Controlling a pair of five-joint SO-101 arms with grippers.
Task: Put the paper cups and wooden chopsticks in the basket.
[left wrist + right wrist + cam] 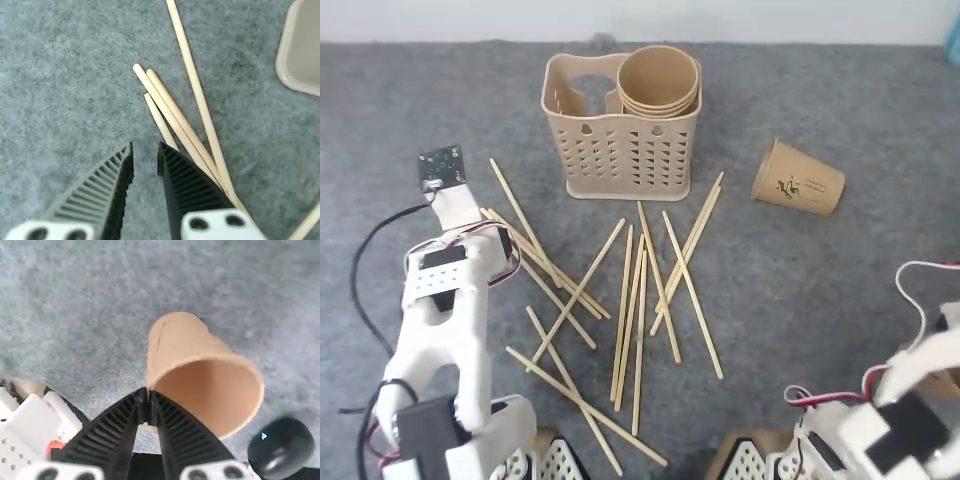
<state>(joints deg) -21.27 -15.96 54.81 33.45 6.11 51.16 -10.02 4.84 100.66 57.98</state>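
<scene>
1. The left gripper (145, 159) hangs low over the grey mat (60, 75). Its jaws are drawn close, with only a narrow slit between them and nothing in it. At that width I judge it would straddle very little. If it comes down as it is, it may nudge a stick aside instead of taking it.
2. Three chopstick ends (165, 100) lie just beside that gripper, touching one another and passing beneath one jaw. A longer stick runs close alongside them. Because they are bunched, a pinch could lift several at once. It could also catch one near its tip, so that it swings and slips out on the way.
3. The right gripper (148, 396) is shut and empty beside the rim of a paper cup (200, 385), with the mouth facing the camera. A hold on one edge would be weak, and the cup could buckle or twist loose.
4. The basket (620, 150) stands at the far middle of the table, well apart from both grippers. A stack of cups (658, 75) already sits in one compartment, and another cup could catch on the rim there.
5. A second cup (798, 180) lies on its side beside the basket. The loose chopsticks (630, 300) are scattered in front of the basket.
</scene>
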